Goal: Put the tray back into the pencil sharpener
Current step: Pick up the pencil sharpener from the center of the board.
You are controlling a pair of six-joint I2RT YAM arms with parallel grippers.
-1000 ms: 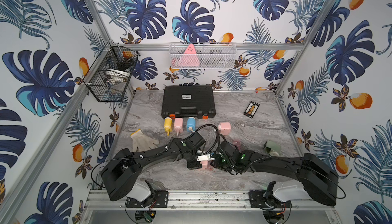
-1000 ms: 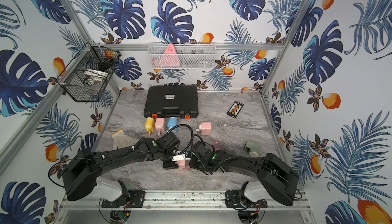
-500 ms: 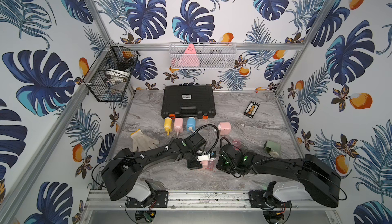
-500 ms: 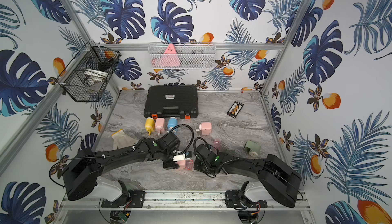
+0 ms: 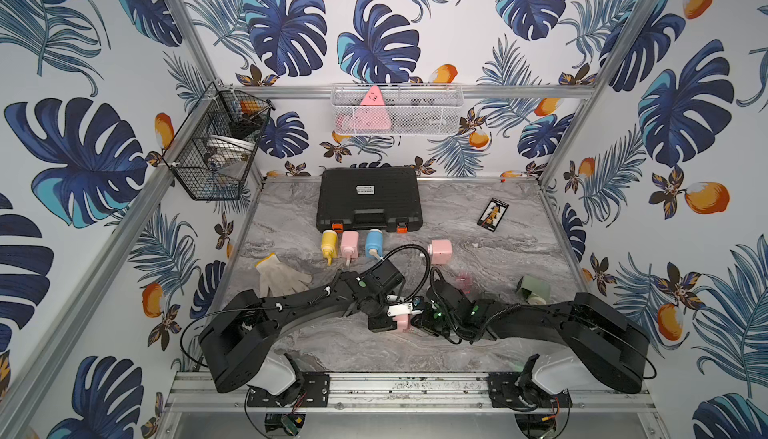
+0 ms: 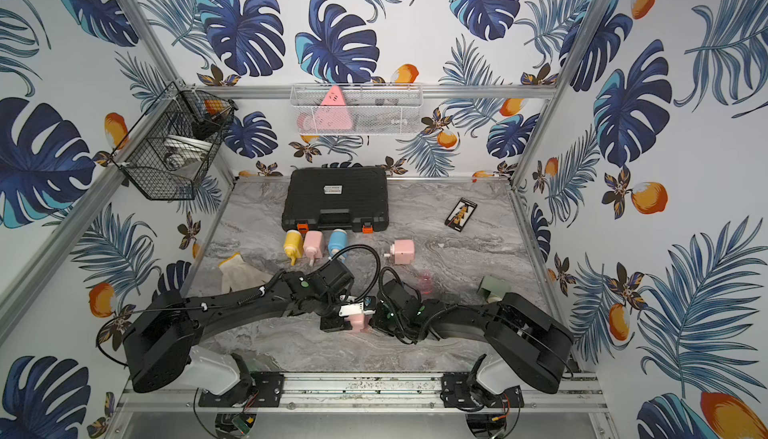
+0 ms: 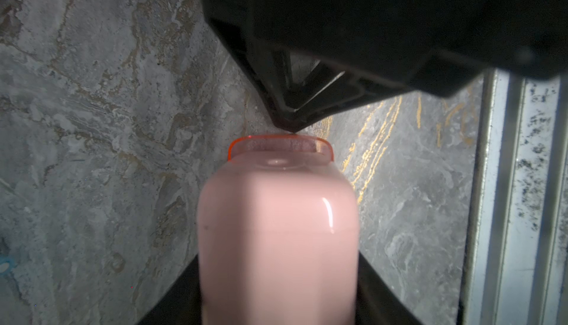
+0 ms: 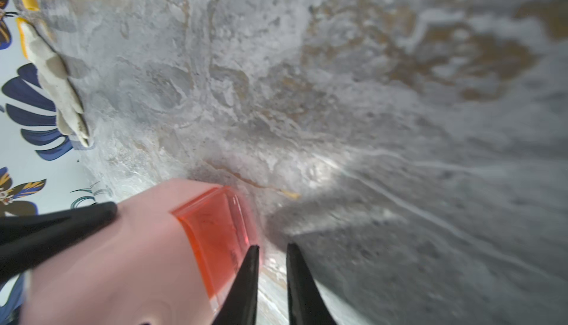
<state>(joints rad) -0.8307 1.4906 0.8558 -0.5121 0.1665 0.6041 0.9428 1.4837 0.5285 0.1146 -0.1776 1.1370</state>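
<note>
The grey marbled table (image 5: pixel 453 204) is enclosed by walls (image 5: pixel 457 21) papered with blue leaves and orange fruit, edged by aluminium framing (image 5: pixel 519 91).

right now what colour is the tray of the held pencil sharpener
Translucent orange-red tray, against the pink pencil sharpener; clearest in the right wrist view.

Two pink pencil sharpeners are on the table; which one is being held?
The near sharpener, gripped by the left end effector; the far sharpener stands free.
</note>
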